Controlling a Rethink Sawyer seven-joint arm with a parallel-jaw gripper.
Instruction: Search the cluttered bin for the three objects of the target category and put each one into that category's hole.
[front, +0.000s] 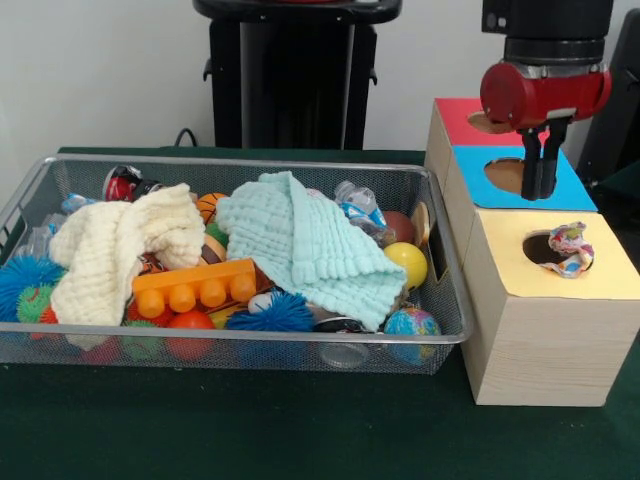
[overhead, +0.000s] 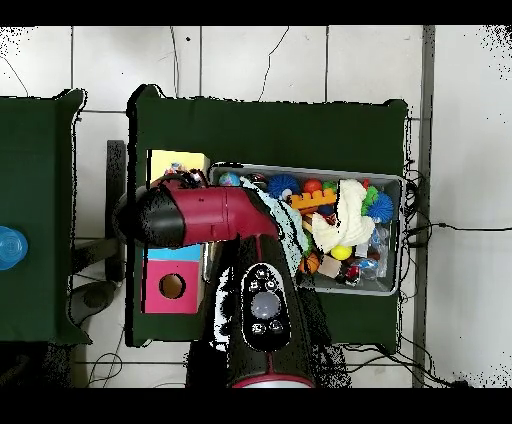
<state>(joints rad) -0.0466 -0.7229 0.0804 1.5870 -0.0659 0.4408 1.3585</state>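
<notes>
Nearest the camera in the front view, at the lower right, stands the yellow-faced wooden box (front: 545, 330). Its round hole (front: 545, 248) has a spotted ruffled fabric piece (front: 570, 250) draped over the right rim, part in and part out. I can see only this one such piece; any others are hidden.

To the left, filling the middle of the frame, is the wire-mesh bin (front: 250, 345) (very full). Along its front lie a blue spiky ball (front: 277, 312), a small globe ball (front: 411, 322) and an orange toy brick (front: 195, 286). A cream cloth (front: 115, 250) is heaped at the left and a mint-green waffle cloth (front: 305, 245) sprawls across the centre, with a yellow ball (front: 407, 263) just beside its right edge.

Farther back on the right come the blue-faced box (front: 570, 185) and then the red-faced box (front: 455, 120). My gripper (front: 538, 180) hangs over the blue face at the upper right, empty, its dark fingers drawn together.

In the overhead view my arm (overhead: 215, 215) covers the boxes at centre left, and the bin (overhead: 400, 235) lies to the right.
</notes>
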